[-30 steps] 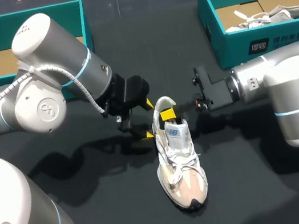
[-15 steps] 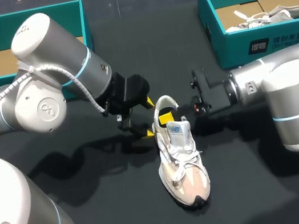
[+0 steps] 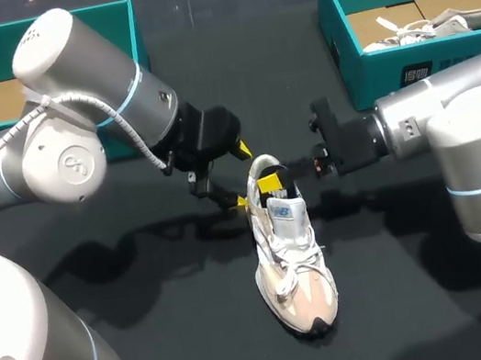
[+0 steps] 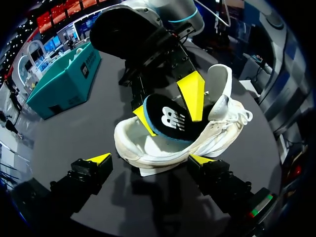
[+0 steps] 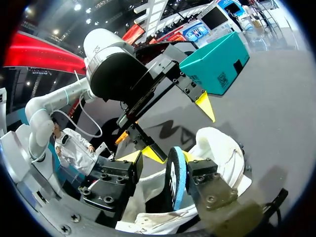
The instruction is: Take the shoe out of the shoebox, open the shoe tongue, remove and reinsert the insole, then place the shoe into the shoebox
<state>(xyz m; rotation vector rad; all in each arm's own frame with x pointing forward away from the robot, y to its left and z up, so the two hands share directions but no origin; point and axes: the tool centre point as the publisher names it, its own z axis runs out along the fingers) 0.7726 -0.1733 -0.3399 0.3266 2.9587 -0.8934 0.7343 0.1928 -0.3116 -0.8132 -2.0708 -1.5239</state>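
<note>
Shoe (image 3: 291, 255) out on table (image 3: 194, 337), tongue (image 4: 219, 86) up; right gripper (image 5: 168, 155) letting go of insole (image 4: 168, 118), half-out at shoe's heel; left gripper (image 4: 149, 159) fingers apart behind shoe's heel; reinsert and boxing left.

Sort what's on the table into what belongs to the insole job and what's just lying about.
For the job: shoe; insole, being let go by the right hand; left hand, open beside the heel; left box, no shoe showing inside, probably the one it goes into.
Lying about: right box; the other shoe inside it.
</note>
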